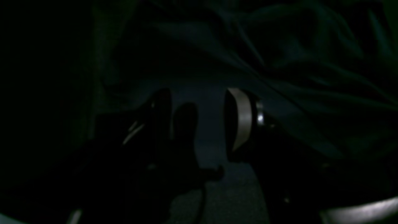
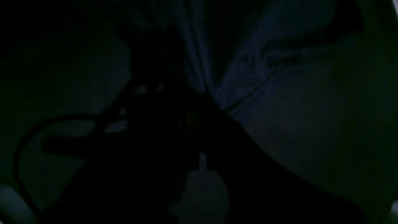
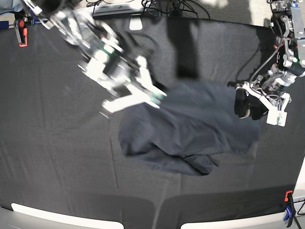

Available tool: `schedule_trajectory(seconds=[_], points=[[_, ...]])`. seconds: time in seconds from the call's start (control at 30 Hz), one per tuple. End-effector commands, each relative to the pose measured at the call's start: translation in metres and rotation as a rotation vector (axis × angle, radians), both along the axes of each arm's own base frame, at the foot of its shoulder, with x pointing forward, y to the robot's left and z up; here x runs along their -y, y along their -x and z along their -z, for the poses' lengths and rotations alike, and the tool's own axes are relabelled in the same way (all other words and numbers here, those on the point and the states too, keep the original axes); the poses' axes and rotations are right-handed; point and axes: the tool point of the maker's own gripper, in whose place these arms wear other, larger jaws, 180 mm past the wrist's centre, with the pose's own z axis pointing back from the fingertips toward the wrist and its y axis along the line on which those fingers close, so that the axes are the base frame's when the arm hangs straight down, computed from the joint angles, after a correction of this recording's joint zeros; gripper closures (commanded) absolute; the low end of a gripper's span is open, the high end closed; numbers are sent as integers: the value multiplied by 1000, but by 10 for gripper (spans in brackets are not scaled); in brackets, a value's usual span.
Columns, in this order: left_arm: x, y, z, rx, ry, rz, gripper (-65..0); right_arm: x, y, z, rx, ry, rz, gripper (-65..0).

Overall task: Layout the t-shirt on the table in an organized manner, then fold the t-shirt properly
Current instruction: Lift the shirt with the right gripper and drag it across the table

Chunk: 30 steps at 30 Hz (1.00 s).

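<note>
The dark navy, thin, rumpled t-shirt (image 3: 190, 126) is spread on the middle of the wide desk (image 3: 57, 157) covered in black cloth. Its left edge is pinched in the shut right pincer (image 3: 159, 95). The left pincer (image 3: 251, 106) is held partly open at the shirt's right edge.

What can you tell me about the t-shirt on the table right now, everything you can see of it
The t-shirt is dark navy-charcoal, thin and smooth-looking. It lies crumpled, not spread flat, near the middle of the table, with folds bunched along its near edge. Collar and label are not visible. The right gripper, blurred, has its jaws shut at the shirt's far-left edge, apparently pinching fabric. The left gripper is at its right edge with jaws open; contact is unclear.
</note>
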Motion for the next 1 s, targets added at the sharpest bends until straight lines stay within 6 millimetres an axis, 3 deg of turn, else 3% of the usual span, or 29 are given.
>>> schedule_trajectory(seconds=[0.0,0.33,0.47,0.63,0.8,0.97], points=[[-2,-7,-15,51,3,-1,-261,11,-3,-8,29,18,14,0],[-2,-6,-14,50,3,-1,-260,121,34,4,-60,176,193,0],[-2,-7,-15,51,3,-1,-260,162,36,-6,-45,237,273,0],[-2,-4,-9,19,-4,4,-261,207,22,-32,28,293,379,0],[1,8,7,-91,-2,27,-261,242,11,-60,95,315,468,0],[11,15,20,-156,74,33,-261,252,9,-72,94,237,510,0]])
